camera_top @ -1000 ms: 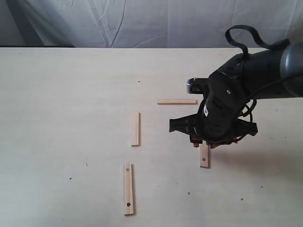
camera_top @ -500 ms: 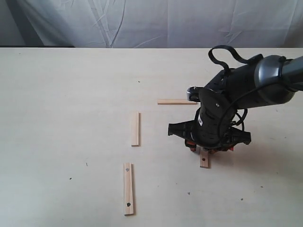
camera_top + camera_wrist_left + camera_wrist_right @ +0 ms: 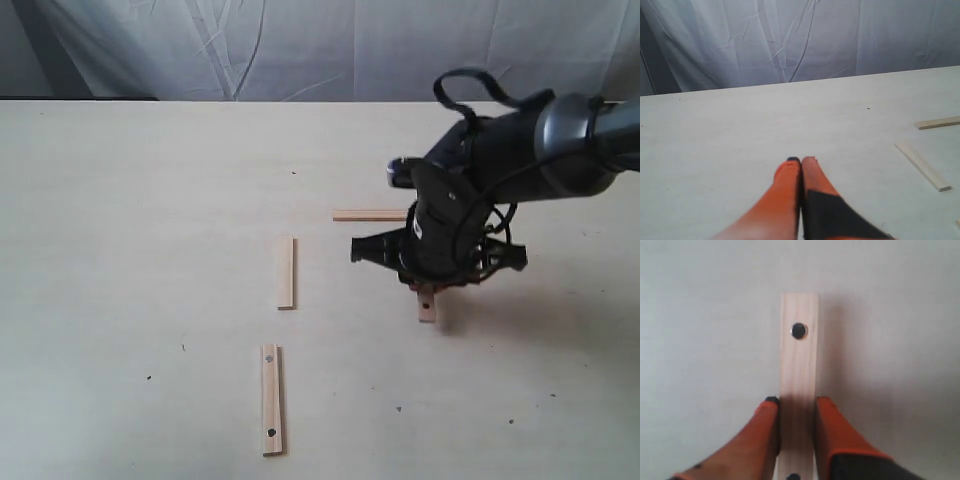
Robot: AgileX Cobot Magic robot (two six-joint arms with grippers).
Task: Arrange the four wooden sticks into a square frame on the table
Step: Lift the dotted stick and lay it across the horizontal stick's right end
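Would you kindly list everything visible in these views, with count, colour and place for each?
plain sticks: two, pale wood, mid-table, left of the arm.
loose holed stick: one, pale wood, front of table.
gripped holed stick: one, pale wood, between the right gripper's fingers.
table: one, cream, under everything.
curtain: one, grey-white, behind the table.
right arm: one, dark grey, reaching from the right.
left gripper: one, orange, shut, empty.
right gripper: one, orange, closed on that stick.

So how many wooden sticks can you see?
4. A plain stick lies left of centre, a holed stick nearest the camera, a crosswise stick partly behind the arm, and the gripped stick sits in the right gripper.
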